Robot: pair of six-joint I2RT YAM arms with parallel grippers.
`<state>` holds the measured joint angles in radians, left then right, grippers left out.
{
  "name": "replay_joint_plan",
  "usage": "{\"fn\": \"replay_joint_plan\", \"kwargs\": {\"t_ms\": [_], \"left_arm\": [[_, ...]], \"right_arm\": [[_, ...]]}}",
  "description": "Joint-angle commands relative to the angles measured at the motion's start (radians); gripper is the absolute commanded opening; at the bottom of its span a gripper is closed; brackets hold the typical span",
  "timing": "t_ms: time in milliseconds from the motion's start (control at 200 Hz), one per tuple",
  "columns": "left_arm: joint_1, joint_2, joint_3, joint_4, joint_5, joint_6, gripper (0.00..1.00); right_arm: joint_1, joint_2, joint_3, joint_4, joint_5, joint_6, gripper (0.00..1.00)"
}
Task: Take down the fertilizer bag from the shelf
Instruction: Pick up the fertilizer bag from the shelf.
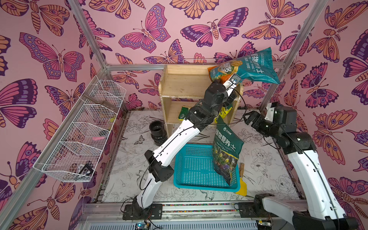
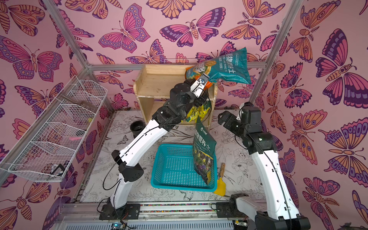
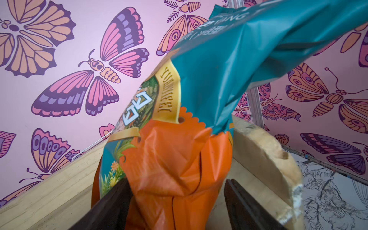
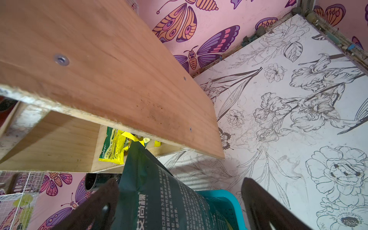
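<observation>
1. Two containers sat on the worktop (image 1: 127, 159). Nearest, a teal basket (image 1: 205, 186) held a dark green bag (image 1: 227, 151) leaning on its right wall, with a yellow trowel (image 1: 242, 185) just beside it. Farther back stood a black pot (image 1: 157, 133), its contents unseen.
2. Beyond the basket, the right end effector (image 1: 248, 117) hung released and empty near the right panel of the shelf (image 1: 183, 79).
3. On the shelf's lower tier lay yellow packets (image 2: 196, 114).
4. On the top tier's right end, the fertilizer bag (image 1: 249, 65) sat tilted, its teal part overhanging the side panel.
5. Around the bag's orange end, the left end effector (image 3: 176, 185) had a finger on each side. It was not yet clenched.
6. Judged by its creases, the bag was soft, slick film with loose fill that would shift and sag. The bunched orange end looked the best hold, taken deep.
</observation>
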<state>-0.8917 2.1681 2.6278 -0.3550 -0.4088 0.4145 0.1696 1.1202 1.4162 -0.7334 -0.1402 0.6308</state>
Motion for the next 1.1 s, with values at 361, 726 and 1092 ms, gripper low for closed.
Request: {"fn": "replay_joint_plan", "kwargs": {"t_ms": [361,726,1092], "left_arm": [[0.09,0.071,-0.009,-0.052,0.032,-0.112,0.25],[0.129,0.058,0.015,0.097,0.192,-0.428,0.0],[0.167,0.041,0.087,0.347,0.155,-0.691,0.0]], "right_arm": [[-0.008,-0.061,0.04,0.011,0.028,-0.031,0.99],[-0.008,-0.074,0.034,0.049,-0.011,-0.043,0.99],[0.004,-0.129,0.001,0.275,-0.244,-0.005,0.96]]}}
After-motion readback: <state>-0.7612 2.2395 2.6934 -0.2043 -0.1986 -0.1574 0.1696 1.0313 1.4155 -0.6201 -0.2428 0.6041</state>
